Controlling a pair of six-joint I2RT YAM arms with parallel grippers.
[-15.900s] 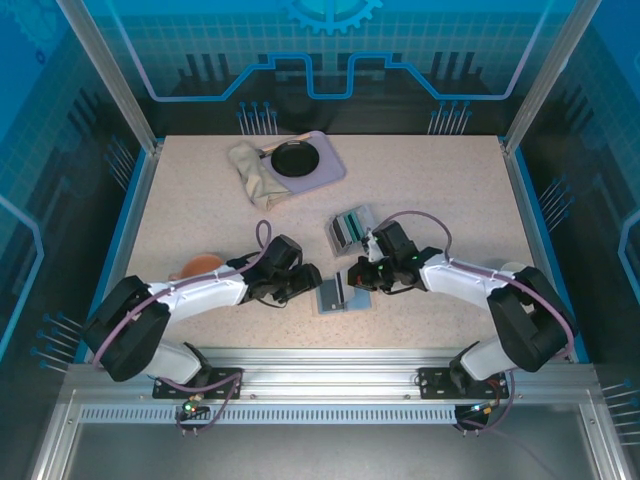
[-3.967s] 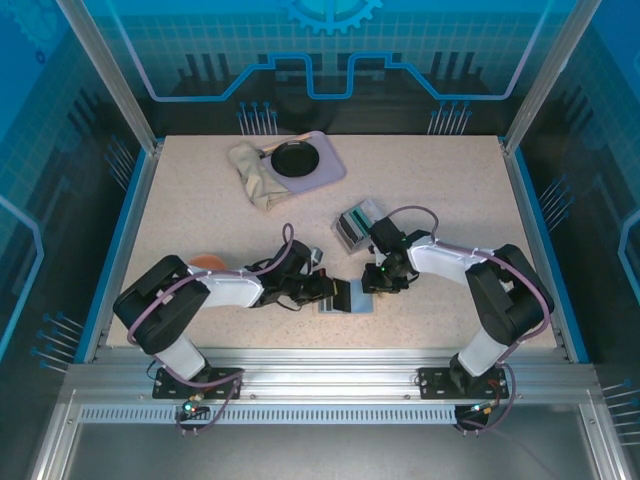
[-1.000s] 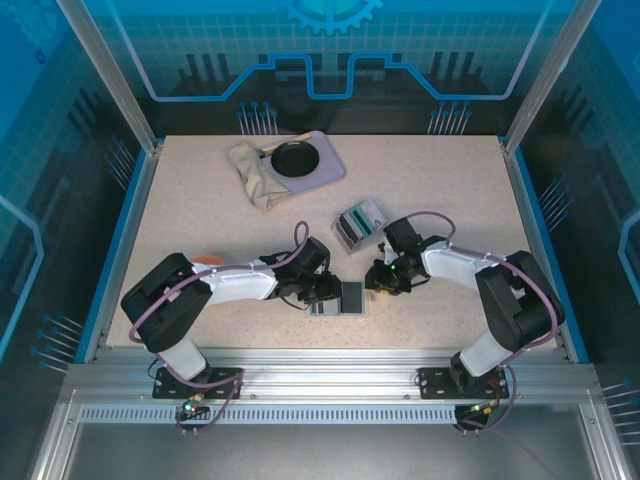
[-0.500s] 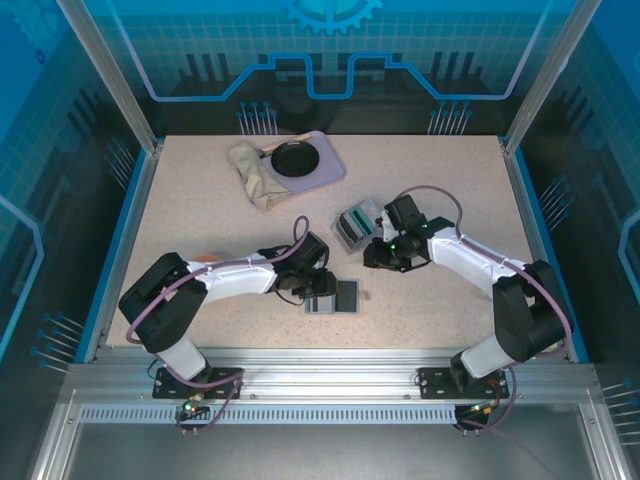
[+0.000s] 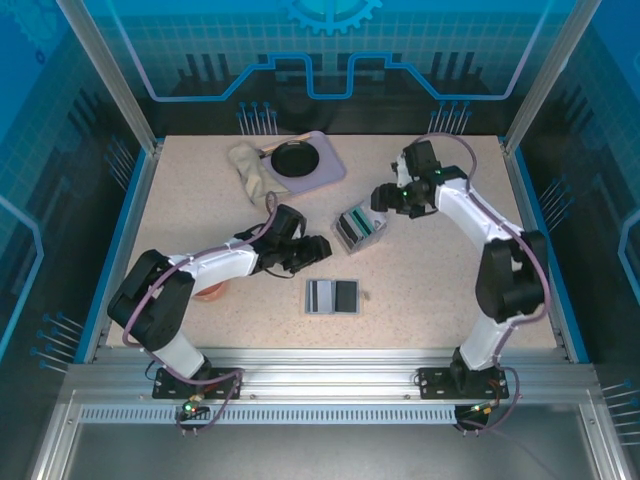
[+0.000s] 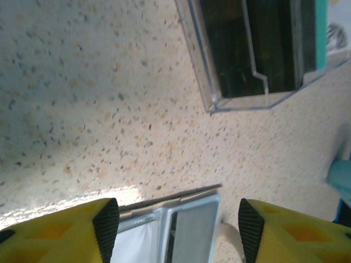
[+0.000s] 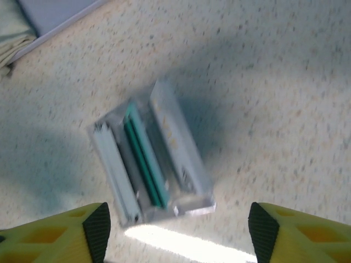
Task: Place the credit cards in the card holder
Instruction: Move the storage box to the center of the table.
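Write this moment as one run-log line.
left gripper: open, empty | right gripper: open, aimed at clear plastic card tray | flat grey-panelled card holder: lies open

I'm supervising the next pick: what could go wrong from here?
The credit cards stand packed together in the clear tray, so the open right gripper may pinch two or tip it. The card holder lies open and unheld, the left gripper open near it; it could slide during insertion.
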